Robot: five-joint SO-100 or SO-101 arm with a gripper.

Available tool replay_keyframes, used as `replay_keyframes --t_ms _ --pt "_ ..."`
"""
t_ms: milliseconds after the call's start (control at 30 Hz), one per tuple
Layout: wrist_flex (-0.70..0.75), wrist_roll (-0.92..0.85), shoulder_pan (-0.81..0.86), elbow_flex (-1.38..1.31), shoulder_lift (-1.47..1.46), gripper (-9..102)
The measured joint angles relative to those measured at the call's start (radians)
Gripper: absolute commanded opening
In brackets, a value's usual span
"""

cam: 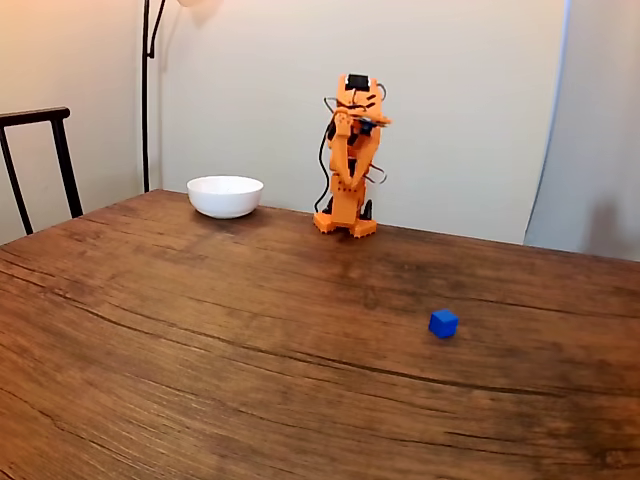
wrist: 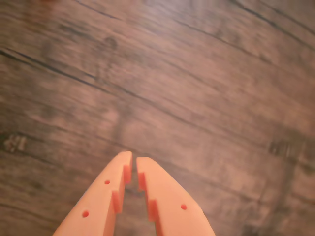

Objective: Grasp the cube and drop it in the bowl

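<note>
Wrist view: the gripper (wrist: 134, 158) enters from the lower edge as two orange fingers (wrist: 103, 196) whose tips are drawn nearly together, a thin slit being left between them; nothing is held between the jaws, so the gripper is taken as closed and empty; beneath it only the dark, grained wood of the table (wrist: 197, 88) is seen, slightly blurred.

Fixed view: the orange arm (cam: 350, 160) is shown folded upright on its base at the far edge of the table (cam: 200, 340), close to a pale wall (cam: 450, 100); black cables are looped beside its upper joints; the gripper itself cannot be made out clearly at this size.

The cube (cam: 443, 323), small and bright blue, is seen resting on the bare tabletop in the right half of the fixed view, nearer the camera than the arm and well apart from it; no part of the arm touches it.

The bowl (cam: 225, 196), white, round and shallow, is set upright on the far part of the table, to the left of the arm's base in the fixed view and well apart from the cube; its interior is hidden at this angle.

At the left edge a dark chair back (cam: 40, 160) and a thin black lamp pole (cam: 146, 90) are visible.
</note>
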Motion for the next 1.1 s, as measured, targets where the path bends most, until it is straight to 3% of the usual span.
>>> replay_keyframes --t_ms 300,1100 --pt "-0.224 0.041 -0.040 -0.112 -0.328 0" --pt "-0.739 0.032 -0.192 -0.112 -0.733 0"
